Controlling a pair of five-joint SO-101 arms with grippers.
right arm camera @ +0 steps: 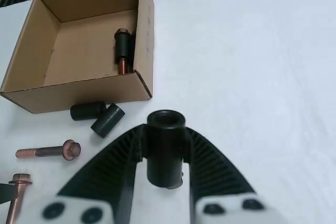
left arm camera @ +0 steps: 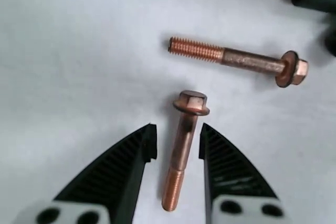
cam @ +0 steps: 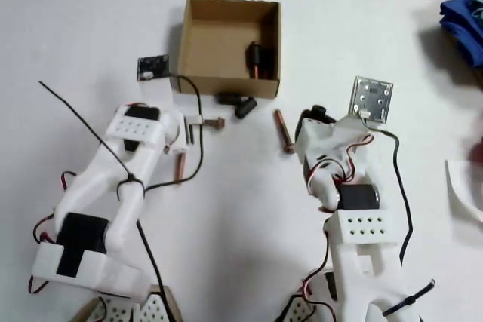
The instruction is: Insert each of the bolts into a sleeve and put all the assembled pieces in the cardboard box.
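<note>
The cardboard box (cam: 198,43) stands at the back with two assembled bolts and sleeves (right arm camera: 122,51) inside. Two loose black sleeves (right arm camera: 97,116) lie just in front of it. My right gripper (right arm camera: 165,134) is shut on a third black sleeve (right arm camera: 165,153), held upright right of the box (cam: 320,114). My left gripper (left arm camera: 177,132) is open and straddles a copper bolt (left arm camera: 181,150) lying on the table, head pointing away, with gaps on both sides. A second bolt (left arm camera: 236,59) lies crosswise just beyond it. A third bolt (cam: 284,131) lies between the arms.
A silver square plate (cam: 373,100) sits right of my right gripper, and a small dark board (cam: 153,67) left of the box. A blue cloth (cam: 464,24) lies at the far right edge, a white object (cam: 460,194) below it. Black cables trail by both arms.
</note>
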